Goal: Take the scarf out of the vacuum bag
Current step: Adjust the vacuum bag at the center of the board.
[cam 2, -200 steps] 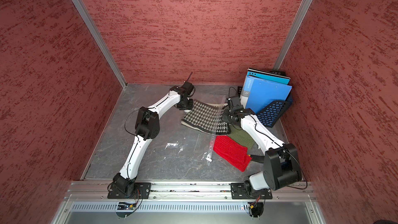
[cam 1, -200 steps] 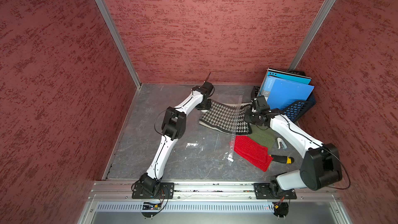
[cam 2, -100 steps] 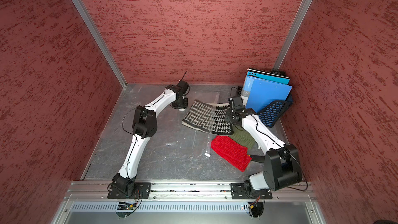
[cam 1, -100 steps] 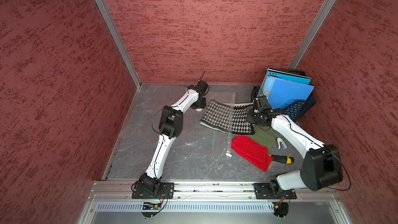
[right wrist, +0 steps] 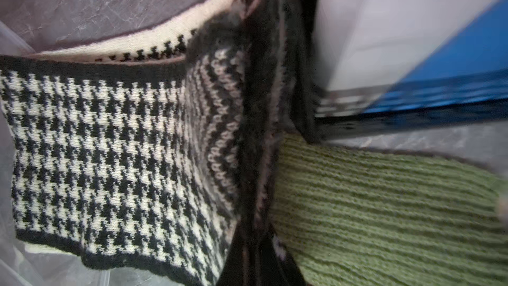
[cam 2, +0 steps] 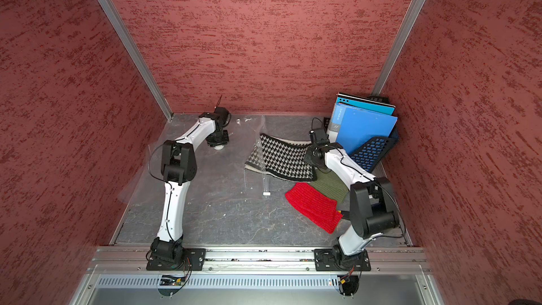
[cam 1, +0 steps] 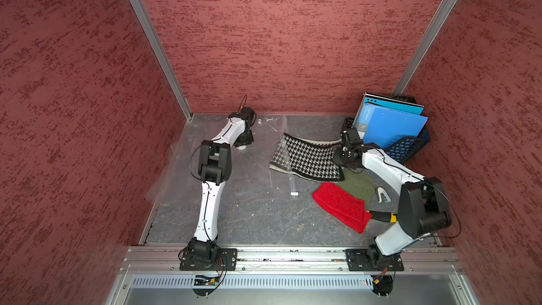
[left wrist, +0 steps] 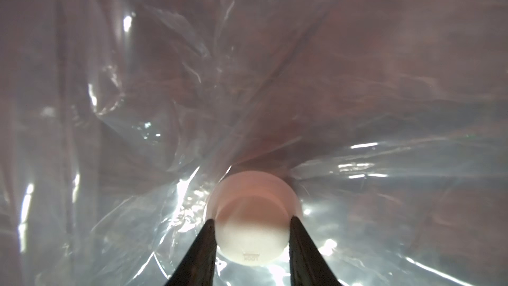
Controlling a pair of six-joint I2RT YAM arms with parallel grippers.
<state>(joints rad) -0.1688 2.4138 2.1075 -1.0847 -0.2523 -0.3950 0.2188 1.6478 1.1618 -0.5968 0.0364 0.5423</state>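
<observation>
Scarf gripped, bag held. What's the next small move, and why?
Probably draw the right gripper a little to the robot's right, away from the bag mouth. It is shut on the scarf at its edge, but the zip-seal strip crosses the scarf's far end, so that end looks inside the vacuum bag. The left gripper grips the valve cap, pulling the bag to the left.
</observation>
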